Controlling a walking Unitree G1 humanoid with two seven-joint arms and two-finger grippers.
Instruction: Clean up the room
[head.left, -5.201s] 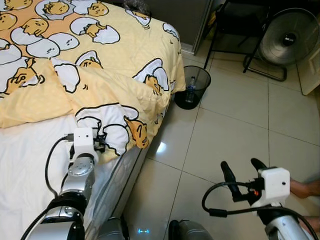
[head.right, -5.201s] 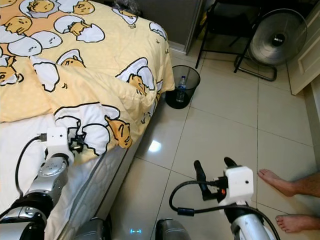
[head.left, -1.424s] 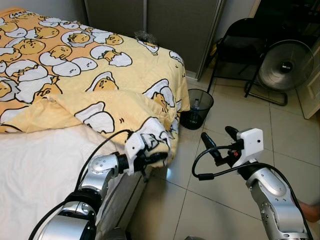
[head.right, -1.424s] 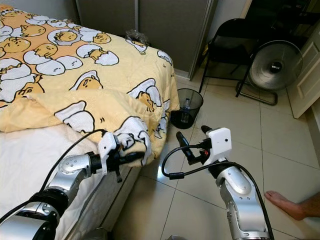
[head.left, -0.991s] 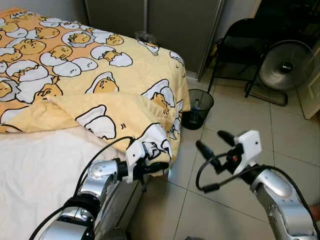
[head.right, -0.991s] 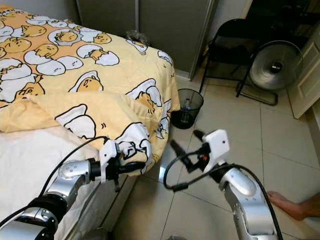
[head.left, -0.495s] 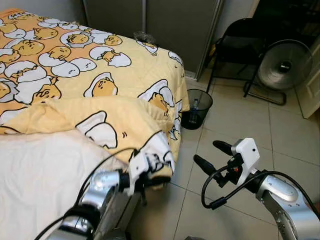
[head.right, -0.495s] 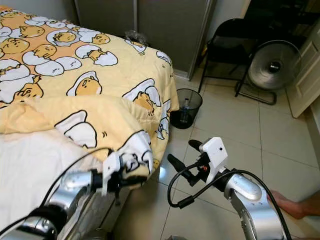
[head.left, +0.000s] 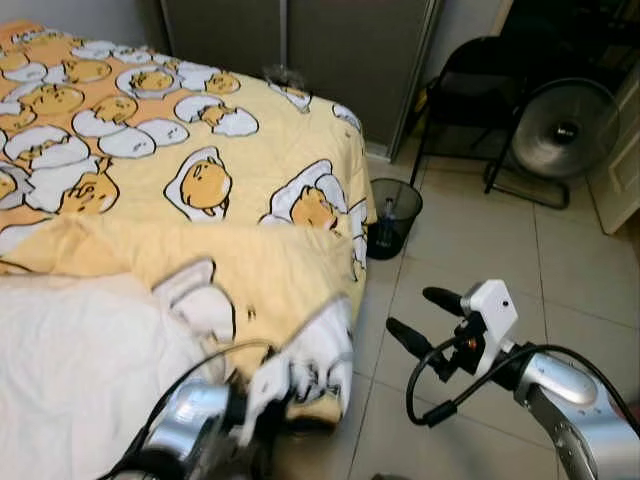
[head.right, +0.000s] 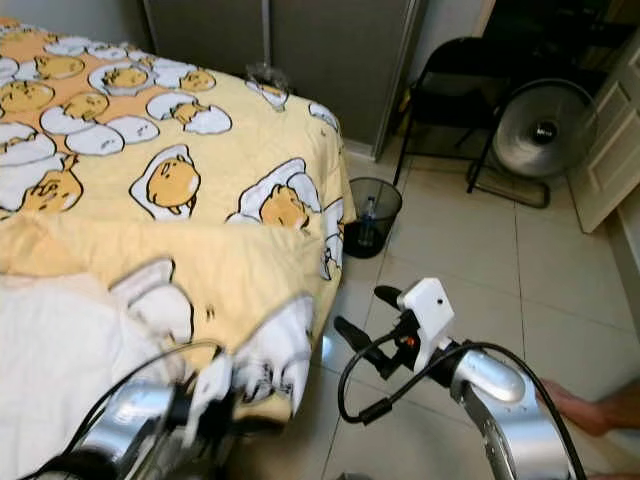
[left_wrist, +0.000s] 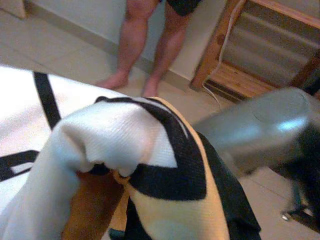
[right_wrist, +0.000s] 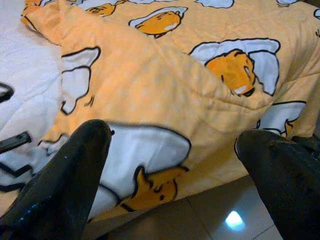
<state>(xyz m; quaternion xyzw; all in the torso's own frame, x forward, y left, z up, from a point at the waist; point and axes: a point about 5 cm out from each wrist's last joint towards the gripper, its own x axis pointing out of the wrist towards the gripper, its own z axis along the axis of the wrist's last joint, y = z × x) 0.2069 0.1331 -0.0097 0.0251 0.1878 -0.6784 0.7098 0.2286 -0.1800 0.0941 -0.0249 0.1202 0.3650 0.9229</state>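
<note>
A yellow blanket (head.left: 200, 180) printed with egg cartoons covers the bed, and its folded-over edge lies across the white sheet (head.left: 70, 350). My left gripper (head.left: 300, 410) is low at the bed's near corner, shut on the blanket's corner (left_wrist: 135, 165); the arm is blurred. Over the floor beside the bed my right gripper (head.left: 412, 311) is open with nothing in it. In the right wrist view its two black fingers (right_wrist: 65, 175) point at the blanket's hanging edge (right_wrist: 165, 90).
A black wire bin (head.left: 394, 215) holding a bottle stands on the tiled floor by the bed's far corner. Behind it are a black folding chair (head.left: 470, 90), a floor fan (head.left: 565, 130) and grey wardrobe doors (head.left: 330, 50). A person's foot (head.right: 570, 405) is at the right, their legs (left_wrist: 150, 45) by a wooden shelf.
My left gripper has drawn the blanket corner down toward the near end of the bed, and the fold now covers more sheet. The right gripper rose slightly and stays open.
</note>
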